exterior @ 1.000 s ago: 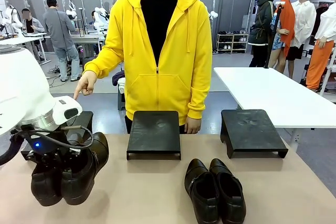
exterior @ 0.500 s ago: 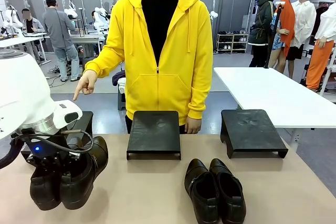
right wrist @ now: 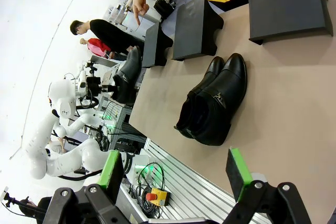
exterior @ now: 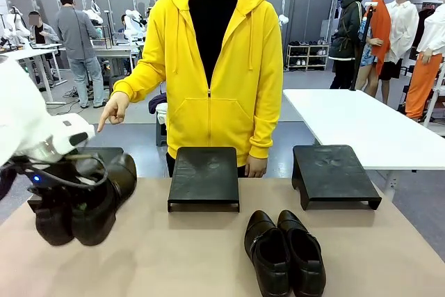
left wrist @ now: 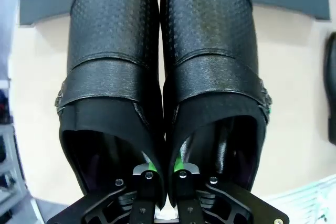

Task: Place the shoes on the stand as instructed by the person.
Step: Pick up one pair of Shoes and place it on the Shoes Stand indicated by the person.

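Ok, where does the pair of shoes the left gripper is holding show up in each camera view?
Front view: held pair, lower left, lifted in front of the left stand.
Left wrist view: held pair, centre, toes up, pinched by the left gripper.
Right wrist view: held pair, left of centre.
Shared landmark: left stand.

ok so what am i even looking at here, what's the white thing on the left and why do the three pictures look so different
It is one table seen by three cameras at once. The front view looks across the tan table at the person in a yellow hoodie, who points toward the black stand on the robot's left. The white shape is the robot's left arm; its left gripper pinches the inner walls of a pair of glossy black shoes, lifted off the table. The close-up comes from that arm's wrist camera. The tilted picture is the other wrist camera: the right gripper, with green pads, is open and empty. A second pair of black shoes lies on the table before two more black stands.
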{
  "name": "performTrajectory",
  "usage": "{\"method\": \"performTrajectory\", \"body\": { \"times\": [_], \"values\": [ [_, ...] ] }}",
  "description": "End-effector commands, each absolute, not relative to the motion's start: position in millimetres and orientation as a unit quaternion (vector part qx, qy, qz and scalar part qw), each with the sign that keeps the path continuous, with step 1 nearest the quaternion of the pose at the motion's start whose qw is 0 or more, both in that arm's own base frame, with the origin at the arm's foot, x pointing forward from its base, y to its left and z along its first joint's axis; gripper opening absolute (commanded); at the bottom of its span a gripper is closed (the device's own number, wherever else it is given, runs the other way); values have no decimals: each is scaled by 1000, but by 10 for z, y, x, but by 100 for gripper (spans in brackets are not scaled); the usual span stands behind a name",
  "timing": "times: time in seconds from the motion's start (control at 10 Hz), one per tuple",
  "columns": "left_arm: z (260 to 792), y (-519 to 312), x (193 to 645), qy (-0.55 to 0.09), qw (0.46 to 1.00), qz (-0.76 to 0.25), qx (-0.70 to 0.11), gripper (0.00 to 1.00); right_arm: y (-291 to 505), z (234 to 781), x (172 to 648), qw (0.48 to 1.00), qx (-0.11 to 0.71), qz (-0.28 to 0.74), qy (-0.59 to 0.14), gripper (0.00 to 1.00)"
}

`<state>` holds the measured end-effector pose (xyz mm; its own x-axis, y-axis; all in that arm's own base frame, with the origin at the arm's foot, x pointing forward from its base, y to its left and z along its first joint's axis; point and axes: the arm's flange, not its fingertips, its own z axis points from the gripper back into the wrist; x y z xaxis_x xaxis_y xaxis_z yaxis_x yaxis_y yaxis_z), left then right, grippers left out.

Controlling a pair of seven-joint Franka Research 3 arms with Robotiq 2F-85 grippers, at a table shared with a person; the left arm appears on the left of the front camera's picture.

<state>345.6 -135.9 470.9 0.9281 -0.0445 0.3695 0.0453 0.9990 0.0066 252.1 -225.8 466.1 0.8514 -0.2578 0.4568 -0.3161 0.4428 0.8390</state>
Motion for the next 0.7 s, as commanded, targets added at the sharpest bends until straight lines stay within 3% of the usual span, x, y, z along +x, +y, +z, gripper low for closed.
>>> {"method": "performTrajectory", "body": {
  "times": [0.0, 0.6],
  "values": [
    [4849, -1036, 3702, -246, 969, -33, 8, 7, -2272, 4673, 2516, 801, 530, 24, -276, 100],
    [4822, -200, 4609, -300, 950, -81, -1, 7, -2272, 4673, 2516, 801, 530, 24, -276, 100]
  ]
}}
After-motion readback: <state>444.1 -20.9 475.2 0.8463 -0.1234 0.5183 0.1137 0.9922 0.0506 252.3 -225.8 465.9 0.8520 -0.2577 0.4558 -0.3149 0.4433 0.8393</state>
